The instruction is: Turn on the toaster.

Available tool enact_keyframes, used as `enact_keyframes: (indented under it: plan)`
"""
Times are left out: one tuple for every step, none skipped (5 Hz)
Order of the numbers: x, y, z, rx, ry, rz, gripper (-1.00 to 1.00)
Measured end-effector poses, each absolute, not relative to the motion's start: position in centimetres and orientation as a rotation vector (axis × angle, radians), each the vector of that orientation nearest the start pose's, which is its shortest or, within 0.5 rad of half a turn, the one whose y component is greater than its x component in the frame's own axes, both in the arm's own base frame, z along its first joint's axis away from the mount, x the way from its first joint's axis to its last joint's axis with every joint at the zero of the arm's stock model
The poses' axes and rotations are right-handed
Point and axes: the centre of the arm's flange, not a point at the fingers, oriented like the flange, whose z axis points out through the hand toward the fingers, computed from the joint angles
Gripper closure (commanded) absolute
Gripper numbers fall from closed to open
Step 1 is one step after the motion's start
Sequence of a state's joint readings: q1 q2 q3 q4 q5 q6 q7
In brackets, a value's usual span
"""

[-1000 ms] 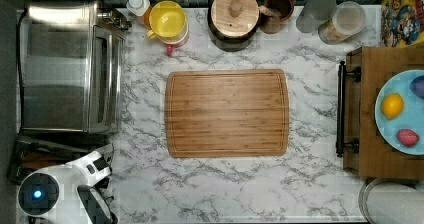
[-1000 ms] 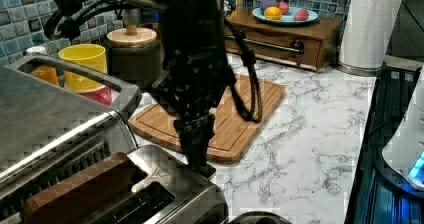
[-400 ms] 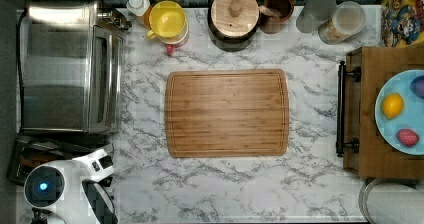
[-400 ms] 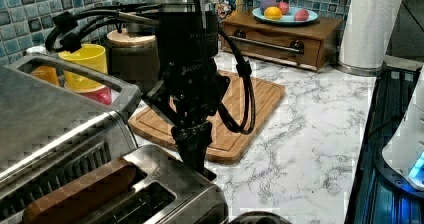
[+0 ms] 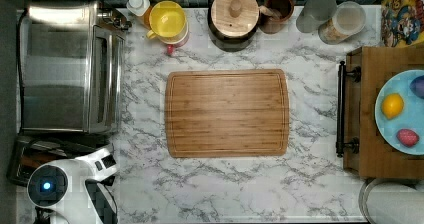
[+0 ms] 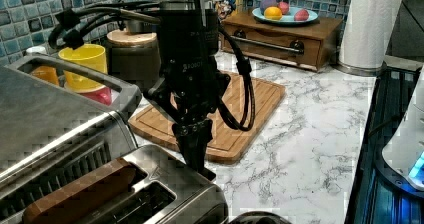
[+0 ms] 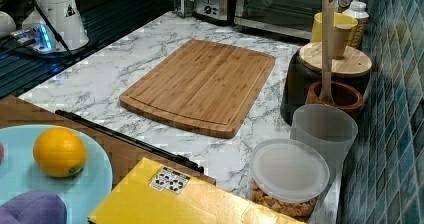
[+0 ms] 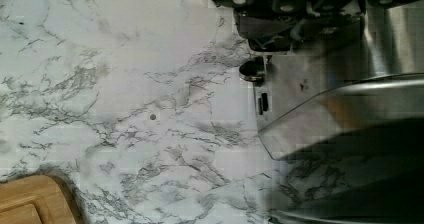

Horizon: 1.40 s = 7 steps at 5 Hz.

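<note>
In the top view, the cutting board point(image 5: 227, 113) lies at the centre of the surface point(image 5: 250, 189). The toaster oven point(image 5: 70, 66) stands at the top view's left, with the toaster point(image 5: 37, 151) directly below it. In the left view, the tool point(image 6: 195, 154) stands at the toaster's far right end. The fruit plate point(image 5: 400, 111) rests on the wooden box point(image 5: 365, 149) at the top view's right.

In the top view, the toaster point(image 5: 30, 154) is largely covered by the white arm point(image 5: 75, 184). In the left view, the toaster's lever end faces away from the camera, and contact between the gripper point(image 6: 197, 159) and lever cannot be determined.
</note>
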<state>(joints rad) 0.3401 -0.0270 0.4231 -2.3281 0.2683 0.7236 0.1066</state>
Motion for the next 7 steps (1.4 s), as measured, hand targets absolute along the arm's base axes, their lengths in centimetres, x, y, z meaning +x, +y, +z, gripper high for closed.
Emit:
enact_keyframes:
  plan:
    - [35.8, 35.2, 34.5, -2.975, 0.452, 0.209, 1.00]
    - [35.5, 35.0, 34.0, -2.898, 0.487, 0.261, 1.00]
    - [35.4, 33.9, 33.1, -2.887, 0.384, 0.217, 1.00]
    - [34.6, 33.7, 31.5, -2.889, 0.312, 0.164, 1.00]
    - [34.4, 33.7, 30.0, -2.887, 0.309, 0.129, 1.00]
    - [34.3, 33.6, 29.9, -2.881, 0.314, 0.111, 1.00]
    - [33.4, 33.0, 30.0, -2.853, 0.290, 0.116, 1.00]
